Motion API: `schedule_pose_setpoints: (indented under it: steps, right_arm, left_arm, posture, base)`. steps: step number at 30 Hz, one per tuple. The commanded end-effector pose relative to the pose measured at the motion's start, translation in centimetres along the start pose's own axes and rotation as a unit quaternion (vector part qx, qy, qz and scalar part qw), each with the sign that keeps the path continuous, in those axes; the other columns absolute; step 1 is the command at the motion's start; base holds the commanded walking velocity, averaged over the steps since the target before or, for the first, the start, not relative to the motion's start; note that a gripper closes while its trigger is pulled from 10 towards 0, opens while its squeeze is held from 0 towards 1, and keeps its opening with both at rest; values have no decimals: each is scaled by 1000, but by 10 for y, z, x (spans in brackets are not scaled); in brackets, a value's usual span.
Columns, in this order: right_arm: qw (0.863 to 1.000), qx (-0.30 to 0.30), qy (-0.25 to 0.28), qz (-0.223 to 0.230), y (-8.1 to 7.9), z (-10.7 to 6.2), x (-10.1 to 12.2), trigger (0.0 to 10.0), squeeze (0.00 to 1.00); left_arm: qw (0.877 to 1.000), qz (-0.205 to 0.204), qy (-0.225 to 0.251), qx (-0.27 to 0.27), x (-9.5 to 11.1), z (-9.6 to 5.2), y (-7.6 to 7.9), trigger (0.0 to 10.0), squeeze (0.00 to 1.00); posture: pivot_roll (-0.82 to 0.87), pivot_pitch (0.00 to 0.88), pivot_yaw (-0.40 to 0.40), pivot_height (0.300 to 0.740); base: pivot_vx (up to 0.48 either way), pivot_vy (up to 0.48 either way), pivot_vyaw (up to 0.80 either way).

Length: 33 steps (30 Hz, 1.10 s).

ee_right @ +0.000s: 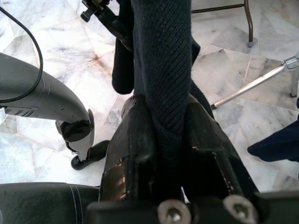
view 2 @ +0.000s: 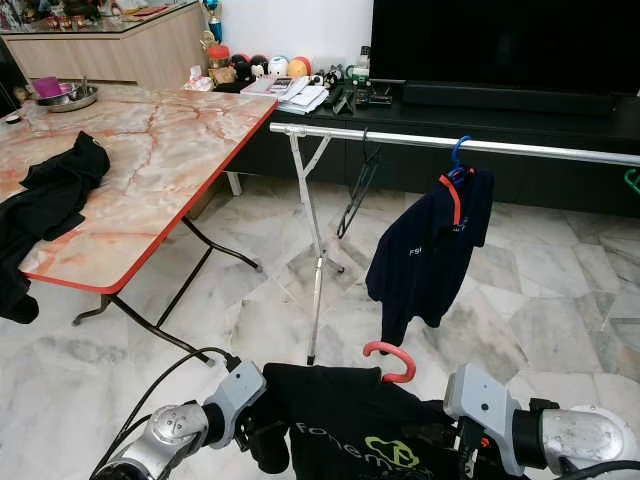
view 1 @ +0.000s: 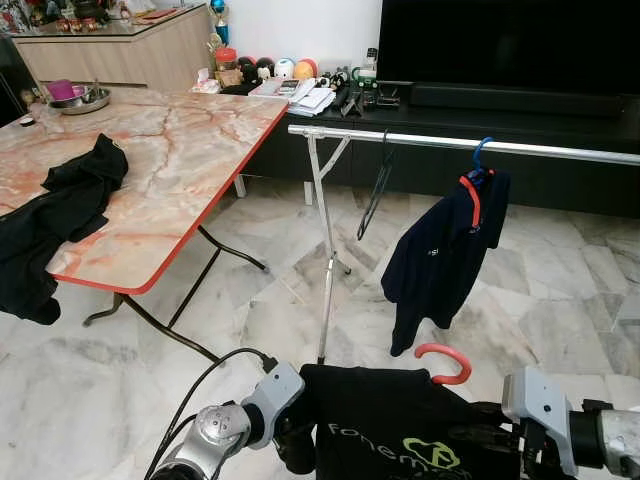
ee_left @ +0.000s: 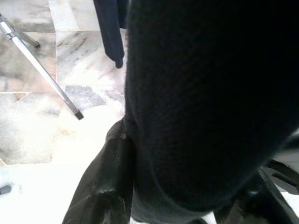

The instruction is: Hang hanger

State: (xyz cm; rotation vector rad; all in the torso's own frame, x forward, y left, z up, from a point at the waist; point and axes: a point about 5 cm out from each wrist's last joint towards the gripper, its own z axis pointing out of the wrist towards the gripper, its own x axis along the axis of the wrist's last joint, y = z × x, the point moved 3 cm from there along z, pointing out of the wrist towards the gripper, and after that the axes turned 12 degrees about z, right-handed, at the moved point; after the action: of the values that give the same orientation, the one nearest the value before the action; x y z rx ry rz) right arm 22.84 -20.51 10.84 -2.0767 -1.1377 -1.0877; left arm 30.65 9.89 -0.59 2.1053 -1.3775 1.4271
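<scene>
I hold a black T-shirt (view 1: pixel 385 425) with a green and white logo on a red hanger, whose hook (view 1: pixel 444 364) sticks up above the collar. My left gripper (view 1: pixel 296 445) is shut on the shirt's left shoulder, and my right gripper (view 1: pixel 478 432) is shut on its right shoulder. In the right wrist view both fingers (ee_right: pixel 135 140) pinch the dark fabric (ee_right: pixel 163 70). Ahead stands a silver clothes rail (view 1: pixel 450 143). A navy shirt (view 1: pixel 445 255) hangs from the rail on a blue hanger, and an empty black hanger (view 1: pixel 378 185) hangs left of it.
A marble-top folding table (view 1: pixel 170 150) with a red edge stands at the left, with black clothes (view 1: pixel 60 215) draped over it. Behind the rail is a low black TV cabinet (view 1: pixel 450 110) with a TV. The floor is pale marble tile (view 1: pixel 250 320).
</scene>
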Motion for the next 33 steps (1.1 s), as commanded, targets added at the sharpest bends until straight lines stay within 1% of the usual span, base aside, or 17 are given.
schedule_pose_setpoints:
  steps: [1,14,24,28,33]
  right_arm:
    - [1000,5,16,-17,-3,-3,11,10000,0]
    - [1000,6,16,-17,-2,1,10,10000,0]
    - [1000,-6,13,-16,1,2,8,10000,0]
    - [1000,-20,12,-17,5,2,7,10000,0]
    - [999,-27,11,-14,6,4,5,10000,0]
  left_arm:
    - [1000,1,-3,-6,-1,0,2,0,0]
    - [1000,5,-1,-7,-1,1,2,0,0]
    - [1000,7,-4,-7,-2,-1,1,0,0]
    - [1000,5,-14,9,-7,-5,-5,0,0]
    - [1000,0,-21,14,-13,-8,-6,0,0]
  posture:
    - [-56,28,62,740]
    - [-52,16,65,740]
    - [-49,19,65,740]
    - [-47,28,64,740]
    - [-43,32,62,740]
  base:
    - [0,0,0]
    - [0,0,0]
    - [0,0,0]
    - [0,0,0]
    - [0,0,0]
